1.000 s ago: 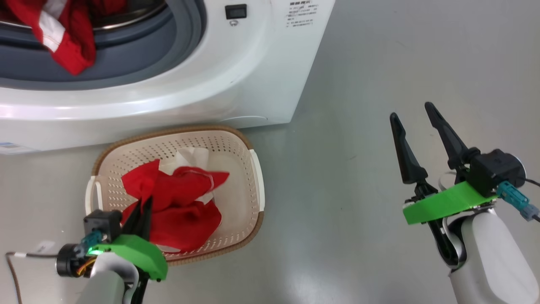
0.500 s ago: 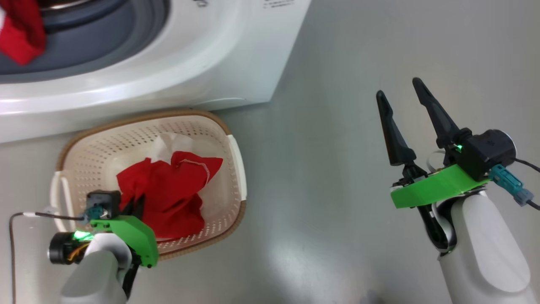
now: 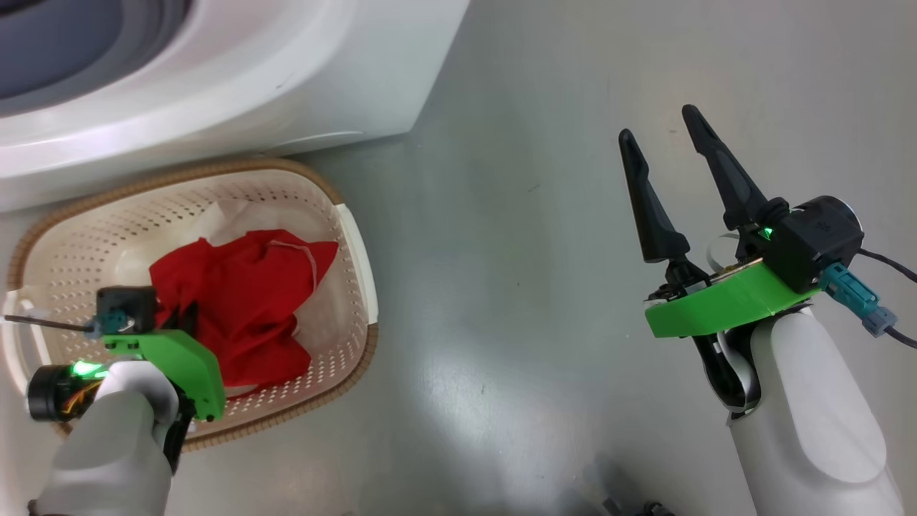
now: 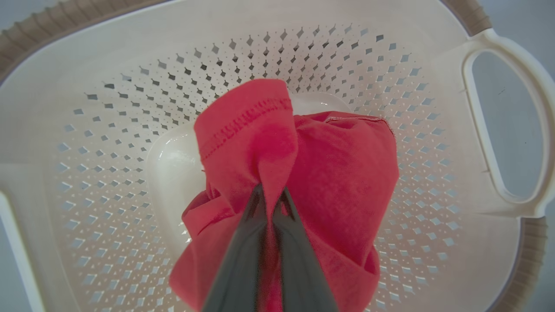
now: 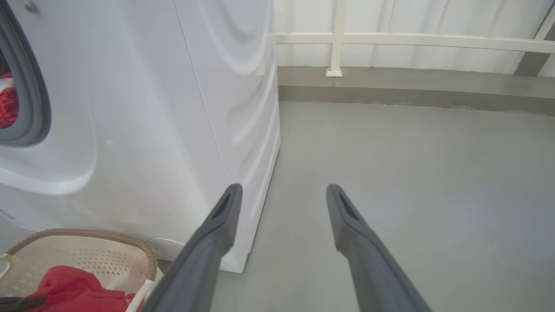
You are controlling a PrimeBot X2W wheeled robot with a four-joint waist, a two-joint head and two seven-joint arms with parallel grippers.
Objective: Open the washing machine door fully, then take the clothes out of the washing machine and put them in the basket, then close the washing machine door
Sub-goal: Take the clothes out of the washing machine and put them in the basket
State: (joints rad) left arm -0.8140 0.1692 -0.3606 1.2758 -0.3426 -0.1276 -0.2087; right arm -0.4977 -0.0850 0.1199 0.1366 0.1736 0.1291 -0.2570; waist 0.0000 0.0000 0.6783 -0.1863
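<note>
The cream basket [image 3: 86, 240] stands on the floor in front of the white washing machine [image 3: 251, 86]. A crumpled piece of the red clothes [image 3: 243, 301] lies inside it. My left gripper [image 3: 188, 314] reaches down into the basket and is shut on a fold of that red cloth [image 4: 347, 173], with the fingertips [image 4: 260, 203] pinching the fabric near the middle of the basket. My right gripper [image 3: 658, 123] hangs open over bare floor to the right, with nothing between its fingers [image 5: 225, 216]. More red clothes [image 5: 8, 106] show inside the grey gasket [image 5: 34, 108]. The washing machine door is out of view.
Grey floor [image 3: 501, 287] stretches to the right of the machine and basket. A white railing and wall [image 5: 390, 39] close off the far side. A white sheet [image 3: 229, 215] lies under the red cloth. A cable [image 3: 888, 265] trails from my right wrist.
The head camera has swung, so the machine and basket slid up and left in its view. My left gripper has sunk lower into the basket, still shut on the red cloth. The right gripper stays open.
</note>
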